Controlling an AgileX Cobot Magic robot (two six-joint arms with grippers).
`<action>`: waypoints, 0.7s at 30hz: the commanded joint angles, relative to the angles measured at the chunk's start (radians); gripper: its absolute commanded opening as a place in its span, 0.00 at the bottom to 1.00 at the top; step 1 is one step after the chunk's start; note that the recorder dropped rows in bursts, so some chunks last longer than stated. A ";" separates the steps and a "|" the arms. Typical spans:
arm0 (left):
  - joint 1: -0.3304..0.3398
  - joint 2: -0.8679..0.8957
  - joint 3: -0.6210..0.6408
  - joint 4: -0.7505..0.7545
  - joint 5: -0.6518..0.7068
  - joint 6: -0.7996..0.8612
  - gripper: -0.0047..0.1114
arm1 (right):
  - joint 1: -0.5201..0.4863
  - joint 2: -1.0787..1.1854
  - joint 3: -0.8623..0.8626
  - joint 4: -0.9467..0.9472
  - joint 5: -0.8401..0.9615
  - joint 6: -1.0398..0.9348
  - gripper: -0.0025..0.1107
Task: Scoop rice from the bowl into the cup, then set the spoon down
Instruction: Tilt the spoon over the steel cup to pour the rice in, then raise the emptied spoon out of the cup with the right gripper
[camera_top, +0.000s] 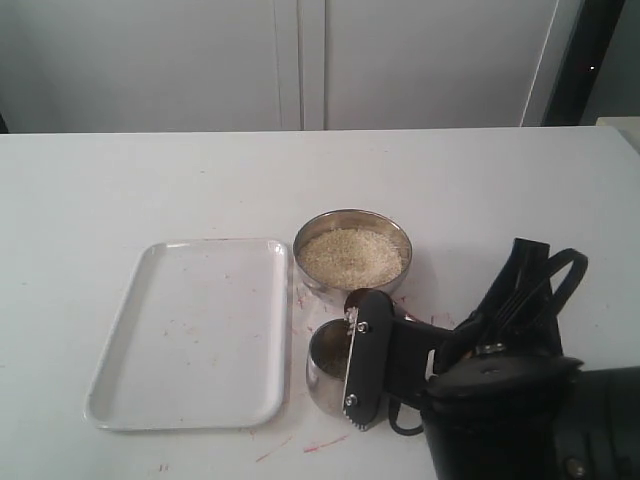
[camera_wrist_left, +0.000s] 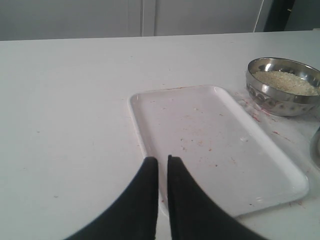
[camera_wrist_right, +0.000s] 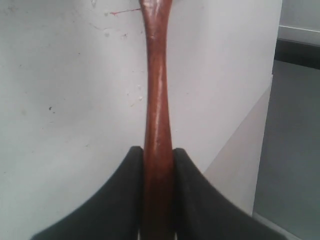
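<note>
Reddish-brown wooden spoon (camera_wrist_right: 157, 100), smooth slim handle, is pinched tight in the right hand (camera_wrist_right: 158, 150), right at the shiny rounded steel cup (camera_top: 322, 375). Grainy pale rice (camera_top: 352, 255) sits in the round steel bowl (camera_top: 352, 213) nearby. Left hand (camera_wrist_left: 163, 160) is basically closed and empty, by the flat white tray (camera_wrist_left: 225, 135).

Bowl (camera_wrist_left: 275, 99) and cup (camera_top: 322, 378): polished steel, mirror-shiny, reflections on the walls. Rice (camera_top: 352, 256): dry, matt, off-white grains. Spoon (camera_wrist_right: 157, 115): reddish-brown wood, smooth, with a light sheen along the handle. Tray (camera_top: 190, 330): white plastic, smooth, semi-gloss, speckled with faint red marks. Table (camera_top: 100, 190): matt white with red smears near the cup. Left gripper (camera_wrist_left: 162, 158) and right gripper (camera_wrist_right: 157, 149): fingers matt black, plastic-looking.
</note>
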 joint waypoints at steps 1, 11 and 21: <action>-0.007 0.001 -0.006 -0.010 -0.004 0.000 0.16 | 0.003 -0.026 0.006 -0.025 0.006 -0.006 0.02; -0.007 0.001 -0.006 -0.010 -0.004 0.000 0.16 | 0.003 -0.026 0.019 -0.079 0.006 -0.031 0.02; -0.007 0.001 -0.006 -0.010 -0.004 0.000 0.16 | 0.003 -0.026 0.019 -0.134 0.006 -0.033 0.02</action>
